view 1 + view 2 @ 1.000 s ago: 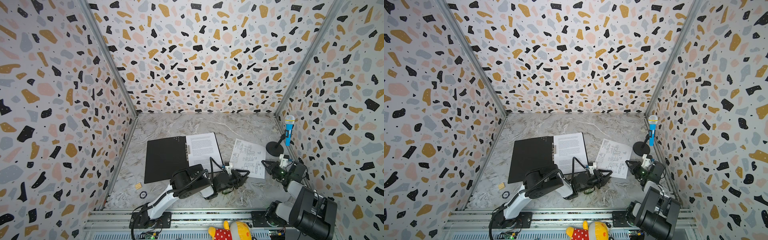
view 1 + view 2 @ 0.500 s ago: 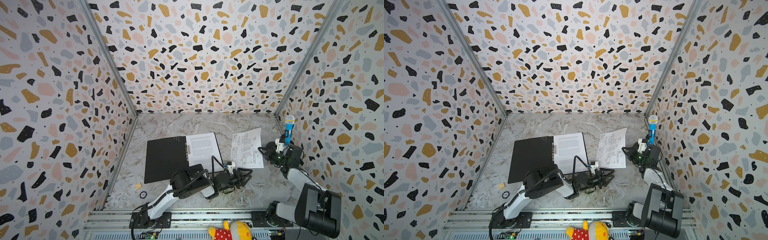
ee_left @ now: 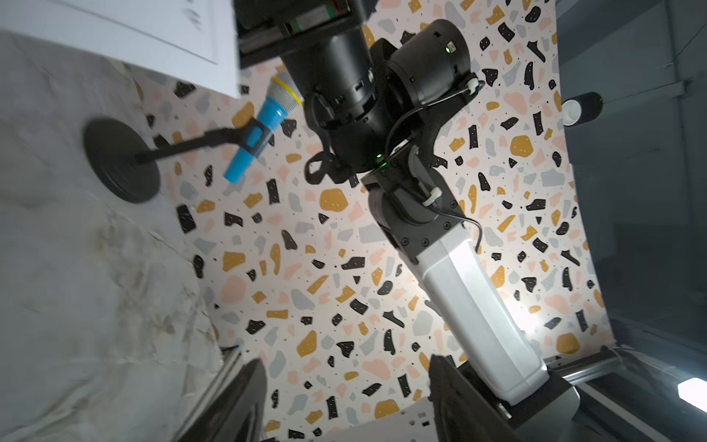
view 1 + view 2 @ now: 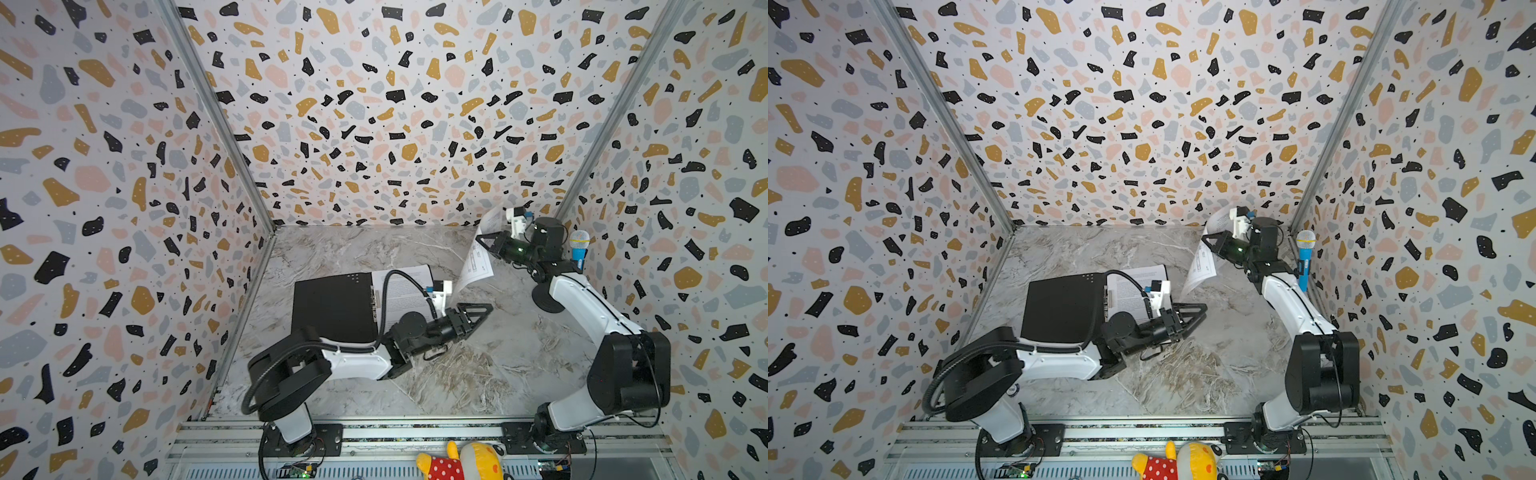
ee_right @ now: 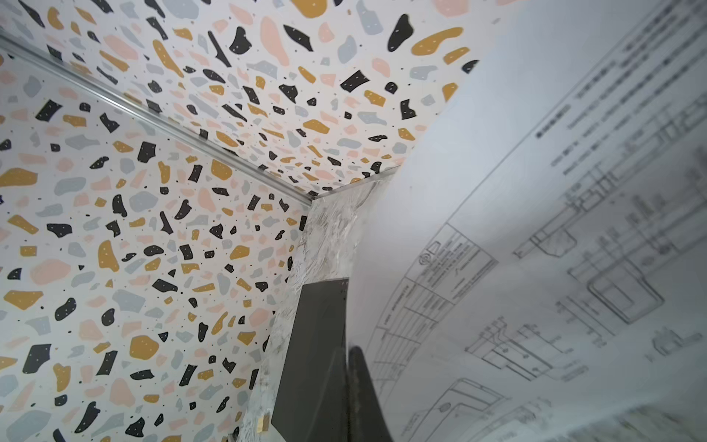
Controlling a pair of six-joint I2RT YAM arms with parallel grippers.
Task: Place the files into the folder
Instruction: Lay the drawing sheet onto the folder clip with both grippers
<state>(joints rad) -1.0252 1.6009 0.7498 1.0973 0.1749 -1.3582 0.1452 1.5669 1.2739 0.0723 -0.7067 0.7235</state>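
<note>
In both top views the folder point(image 4: 332, 307) point(image 4: 1063, 307) lies open and flat on the marble tabletop point(image 4: 478, 374) point(image 4: 1183, 374), black inside up. A text sheet point(image 4: 405, 299) point(image 4: 1129, 291) rests on the folder's right half, just beside the spine clip. The left gripper point(image 4: 484, 313) point(image 4: 1200, 313) is raised high over the tabletop just right of the folder, past the text sheet's edge, and holds nothing. Farther right of the folder and behind it, the right gripper point(image 4: 482, 240) point(image 4: 1206, 240) is raised and pinches the drawing sheet point(image 4: 478, 262) point(image 4: 1202, 266). The drawing sheet is curled and stands nearly on edge, its lower corner pointing toward the folder. A blue toy microphone point(image 4: 578, 249) point(image 4: 1305, 257) stands on its stand well right of the folder, by the side wall. A plush toy point(image 4: 461, 463) point(image 4: 1179, 461) lies at the front rail.

In the left wrist view the left gripper point(image 3: 346, 361) has its fingers well apart with only wall showing between them. Beyond it are the right arm point(image 3: 470, 298), the toy microphone point(image 3: 264, 130) and an edge of the drawing sheet point(image 3: 134, 30).

In the right wrist view the drawing sheet point(image 5: 535, 248) fills most of the picture, its line drawings facing the camera. One dark finger point(image 5: 363, 386) presses flat against it, clamped on the paper. Past the sheet's edge a strip of the folder point(image 5: 313, 344) shows on the tabletop.
</note>
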